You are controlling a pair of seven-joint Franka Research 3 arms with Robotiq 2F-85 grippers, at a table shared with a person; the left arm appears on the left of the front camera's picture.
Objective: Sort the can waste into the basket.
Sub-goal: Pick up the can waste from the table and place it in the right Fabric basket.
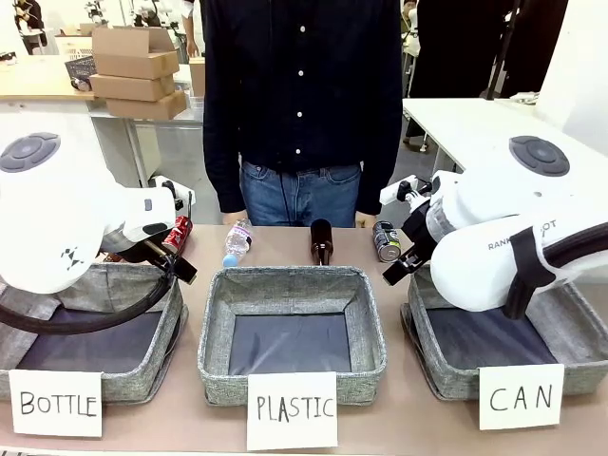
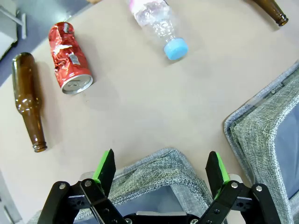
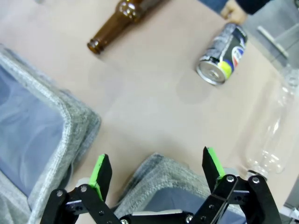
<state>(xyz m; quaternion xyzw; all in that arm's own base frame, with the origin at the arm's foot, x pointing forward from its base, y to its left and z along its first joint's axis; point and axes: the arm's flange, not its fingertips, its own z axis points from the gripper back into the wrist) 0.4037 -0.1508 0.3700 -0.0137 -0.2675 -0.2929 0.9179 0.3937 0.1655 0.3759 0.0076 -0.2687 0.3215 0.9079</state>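
Black can [image 3: 223, 53] lies well beyond basket [image 3: 159, 170] rim.

left card [image 1: 55, 403]: BOTTLE; middle card [image 1: 292, 409]: PLASTIC; card [image 1: 521, 397] fronting basket [image 1: 445, 378]: CAN

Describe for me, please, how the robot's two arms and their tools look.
Both the left arm and right arm are bulky, rounded white shells with grey disc caps; black cables loop beside them, and the right one bears dark lettering. The left tool and right tool are black linkages ending in two fingers with green pads.
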